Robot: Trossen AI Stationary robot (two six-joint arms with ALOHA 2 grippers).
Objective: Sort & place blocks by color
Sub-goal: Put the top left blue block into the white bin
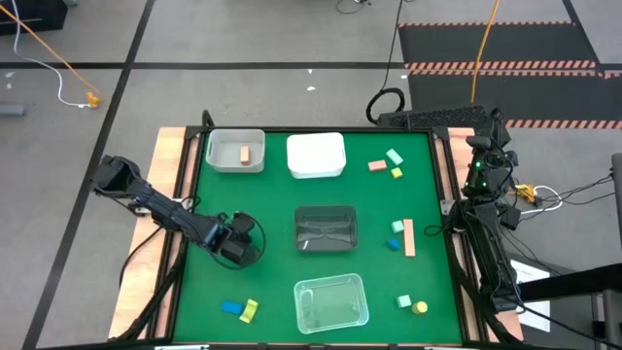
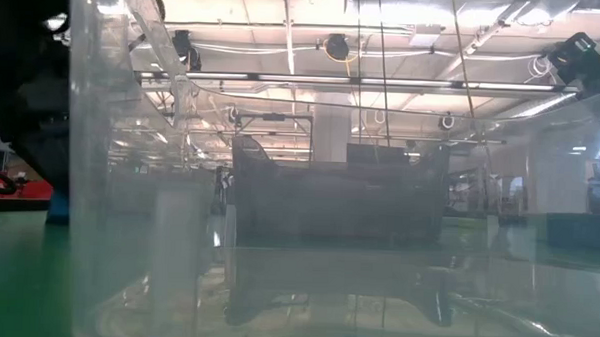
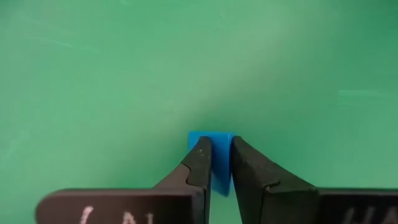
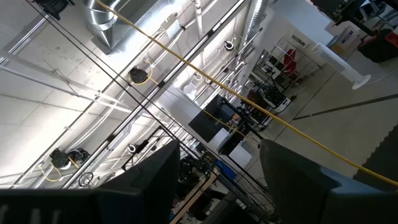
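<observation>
My left gripper (image 3: 219, 144) is over the table's left half (image 1: 238, 243), shut on a small blue block (image 3: 214, 138). My right gripper (image 4: 217, 180) is parked at the table's right edge on its folded arm (image 1: 483, 224); it stands open, holds nothing and points roughly level, slightly upward, toward the far side. Loose blocks lie on the green mat: blue (image 1: 230, 307) and yellow (image 1: 249, 310) near left; salmon (image 1: 377, 166), mint (image 1: 394, 157) and yellow (image 1: 397, 173) far right; a salmon bar (image 1: 409, 237), mint (image 1: 397, 227) and blue (image 1: 393, 243) at mid right. A tan block (image 1: 245, 154) lies in the far-left clear tray (image 1: 219, 146). My left gripper pinches the blue block between its two fingers (image 3: 200, 163), one on each of two opposite sides (image 3: 221, 177). The fingers come steeply from above, slanting down. The block's far face shows beyond the fingertips. Whether the block still rests on the mat, I cannot tell.
A white tray (image 1: 316, 171) stands at the far middle, a dark clear tray (image 1: 326, 212) at the centre and a clear tray (image 1: 331, 282) near the front edge, filling the low view. A mint (image 1: 404, 302) and a yellow (image 1: 420, 307) block lie near right.
</observation>
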